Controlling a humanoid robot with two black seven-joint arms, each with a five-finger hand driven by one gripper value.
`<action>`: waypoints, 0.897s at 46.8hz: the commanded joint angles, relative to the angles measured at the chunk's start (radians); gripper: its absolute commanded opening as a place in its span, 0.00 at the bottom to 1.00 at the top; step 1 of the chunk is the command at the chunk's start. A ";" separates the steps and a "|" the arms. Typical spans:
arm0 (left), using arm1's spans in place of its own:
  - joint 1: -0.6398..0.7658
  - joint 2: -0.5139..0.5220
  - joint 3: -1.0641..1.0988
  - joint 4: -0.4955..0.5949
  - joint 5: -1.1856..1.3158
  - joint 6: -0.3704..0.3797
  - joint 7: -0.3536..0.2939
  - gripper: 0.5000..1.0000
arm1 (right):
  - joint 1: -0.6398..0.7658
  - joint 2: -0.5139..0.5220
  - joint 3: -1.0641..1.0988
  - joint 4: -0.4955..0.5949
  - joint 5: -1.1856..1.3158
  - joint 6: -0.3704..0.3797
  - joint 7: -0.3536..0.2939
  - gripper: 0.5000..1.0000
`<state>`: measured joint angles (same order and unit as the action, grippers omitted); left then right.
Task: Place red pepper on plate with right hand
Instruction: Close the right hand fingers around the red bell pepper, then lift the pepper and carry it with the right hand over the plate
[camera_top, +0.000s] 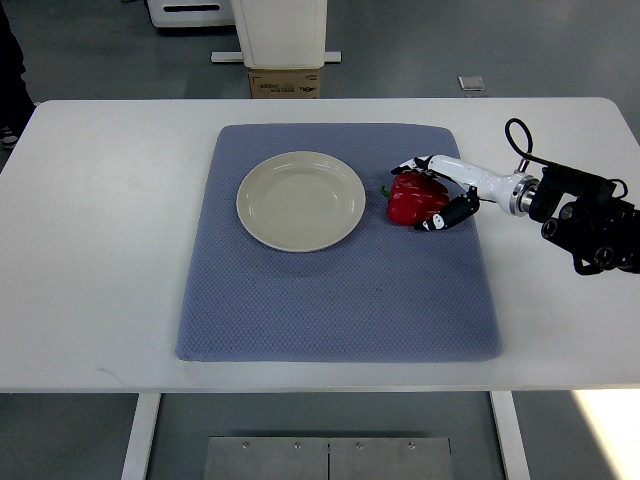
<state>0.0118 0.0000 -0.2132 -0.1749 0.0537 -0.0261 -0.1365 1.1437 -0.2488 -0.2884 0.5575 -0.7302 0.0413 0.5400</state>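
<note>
A red pepper (413, 199) with a green stem lies on the blue mat (338, 300), just right of the cream plate (300, 200). The plate is bare. My right hand (421, 193) reaches in from the right edge, its white and black fingers (447, 214) curved around the pepper on its far and near sides, touching it. The pepper still rests on the mat. The left arm does not show.
The mat covers the middle of a white table (100, 250). Beyond the table's far edge stand a white pedestal (281, 30) and a cardboard box (285, 82). A small grey object (471, 83) lies on the floor.
</note>
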 joint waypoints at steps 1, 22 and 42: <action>0.000 0.000 0.000 0.000 0.000 0.000 0.000 1.00 | 0.001 0.002 0.000 -0.002 0.000 0.000 0.000 0.51; 0.000 0.000 0.000 0.000 0.000 0.000 0.000 1.00 | 0.025 0.002 0.028 -0.007 0.018 0.002 -0.012 0.00; 0.000 0.000 0.000 0.000 0.000 0.000 0.000 1.00 | 0.097 0.040 0.107 -0.004 0.022 0.003 -0.061 0.00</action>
<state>0.0122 0.0000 -0.2132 -0.1749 0.0537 -0.0261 -0.1365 1.2317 -0.2222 -0.1807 0.5536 -0.7101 0.0446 0.4859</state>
